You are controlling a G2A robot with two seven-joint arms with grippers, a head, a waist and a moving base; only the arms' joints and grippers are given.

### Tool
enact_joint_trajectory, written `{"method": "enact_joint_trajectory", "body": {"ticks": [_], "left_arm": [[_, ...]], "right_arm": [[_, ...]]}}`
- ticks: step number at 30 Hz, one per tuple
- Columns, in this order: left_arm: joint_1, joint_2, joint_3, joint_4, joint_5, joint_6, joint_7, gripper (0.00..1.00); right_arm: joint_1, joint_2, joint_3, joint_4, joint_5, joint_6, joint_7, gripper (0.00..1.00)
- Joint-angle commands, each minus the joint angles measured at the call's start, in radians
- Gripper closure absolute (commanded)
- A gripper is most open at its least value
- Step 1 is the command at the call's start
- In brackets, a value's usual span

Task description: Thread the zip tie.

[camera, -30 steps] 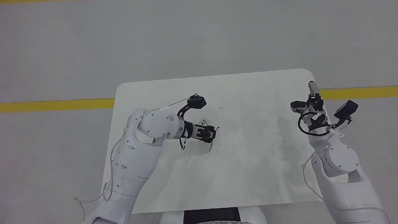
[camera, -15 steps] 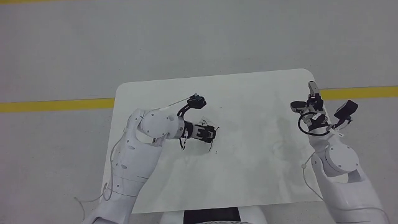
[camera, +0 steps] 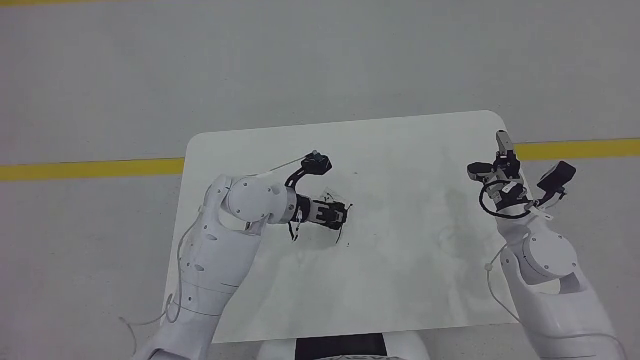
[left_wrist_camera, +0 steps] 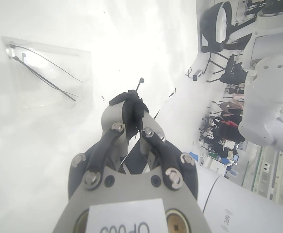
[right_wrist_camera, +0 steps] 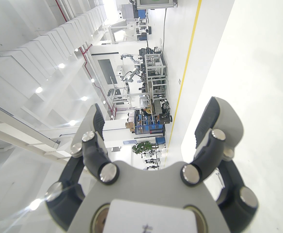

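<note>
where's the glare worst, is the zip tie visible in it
Left wrist view: the table is washed out by glare, but the black zip tie in the left gripper stands out. Right wrist view: ceiling lamps flare. Top view: even light.

Nothing visibly changed: the left gripper (left_wrist_camera: 133, 103), clamped on the zip tie (left_wrist_camera: 138, 86), and the spread right gripper (right_wrist_camera: 156, 120) at the table's (camera: 420, 290) 2 o'clock sit as before.

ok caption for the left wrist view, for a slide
Left pincer shut on a zip tie, spare ties in a clear tray beyond
</note>
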State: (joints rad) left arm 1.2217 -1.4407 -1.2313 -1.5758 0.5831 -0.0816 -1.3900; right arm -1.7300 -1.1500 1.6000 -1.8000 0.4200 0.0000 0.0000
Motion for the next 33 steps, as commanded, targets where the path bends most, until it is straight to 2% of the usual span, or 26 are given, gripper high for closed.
{"method": "enact_joint_trajectory", "body": {"ticks": [1,3,5,8,13,16,19,22,24,28,29,33], "left_arm": [[0.000,0.000,0.000,0.000,0.000,0.000,0.000,1.00],[0.009,-0.001,0.003,0.006,-0.041,-0.002,0.033,1.00],[0.002,0.003,-0.008,0.014,-0.080,-0.009,0.041,1.00],[-0.004,0.018,-0.058,0.014,-0.124,-0.014,0.028,1.00],[-0.005,0.051,-0.181,0.002,-0.204,-0.057,0.000,1.00],[-0.004,0.072,-0.228,0.005,-0.253,-0.089,0.000,1.00],[-0.005,0.096,-0.249,0.024,-0.354,-0.123,0.000,1.00],[-0.008,0.120,-0.252,0.058,-0.497,-0.148,0.000,1.00],[-0.020,0.144,-0.237,0.092,-0.577,-0.161,0.000,1.00],[-0.054,0.192,-0.191,0.165,-0.749,-0.180,0.000,1.00],[-0.068,0.209,-0.174,0.185,-0.776,-0.186,0.000,1.00],[-0.104,0.254,-0.108,0.213,-0.887,-0.216,0.000,1.00]], "right_arm": [[0.000,0.000,0.000,0.000,0.000,0.000,0.000,0.00],[0.000,0.000,0.000,0.000,0.000,0.000,0.000,0.00],[0.000,0.000,0.000,0.000,0.000,0.000,0.000,0.00],[0.000,0.000,0.000,0.000,0.000,0.000,0.000,0.00],[0.000,0.000,0.000,0.000,0.000,0.000,0.000,0.00],[0.000,0.000,0.000,0.000,0.000,0.000,0.000,0.00],[0.000,0.000,0.000,0.000,0.000,0.000,0.000,0.00],[0.000,0.000,0.000,0.000,0.000,0.000,0.000,0.00],[0.000,0.000,0.000,0.000,0.000,0.000,0.000,0.00],[0.000,0.000,0.000,0.000,0.000,0.000,0.000,0.00],[0.000,0.000,0.000,0.000,0.000,0.000,0.000,0.00],[0.000,0.000,0.000,0.000,0.000,0.000,0.000,0.00]]}}
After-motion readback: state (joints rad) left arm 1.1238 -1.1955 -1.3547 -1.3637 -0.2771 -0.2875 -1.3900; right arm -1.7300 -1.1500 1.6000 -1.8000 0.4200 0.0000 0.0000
